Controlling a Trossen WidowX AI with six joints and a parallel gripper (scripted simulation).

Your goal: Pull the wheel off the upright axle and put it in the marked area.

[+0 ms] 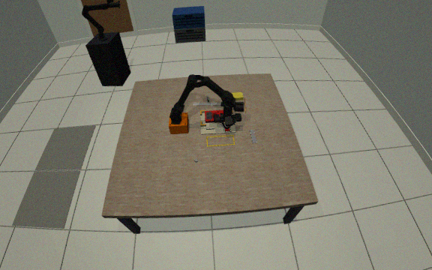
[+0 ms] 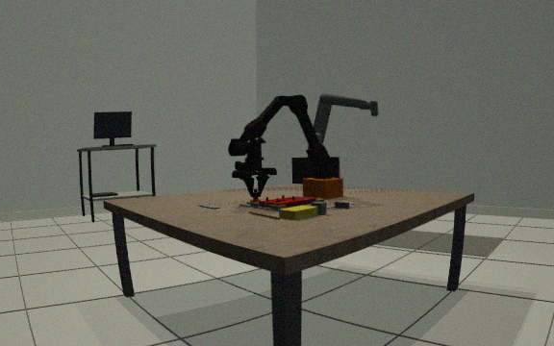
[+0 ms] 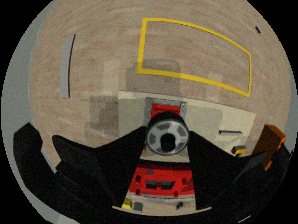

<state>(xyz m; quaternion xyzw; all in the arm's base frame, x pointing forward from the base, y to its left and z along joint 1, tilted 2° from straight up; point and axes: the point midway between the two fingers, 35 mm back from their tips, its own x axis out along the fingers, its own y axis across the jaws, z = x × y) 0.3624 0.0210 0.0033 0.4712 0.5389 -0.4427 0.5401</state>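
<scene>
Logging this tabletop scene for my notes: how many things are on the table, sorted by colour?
Orange: 1, arm base block
Yellow: 2, block, marked outline
Red: 1, fixture
Grey: 1, wheel, clamped in the gripper
Total: 5

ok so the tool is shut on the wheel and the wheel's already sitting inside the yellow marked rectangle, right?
Not quite. The tool is shut on the small grey wheel, but the wheel is not inside the yellow-outlined rectangle. The wrist view shows it short of the outline, over the red and cream board.
</scene>
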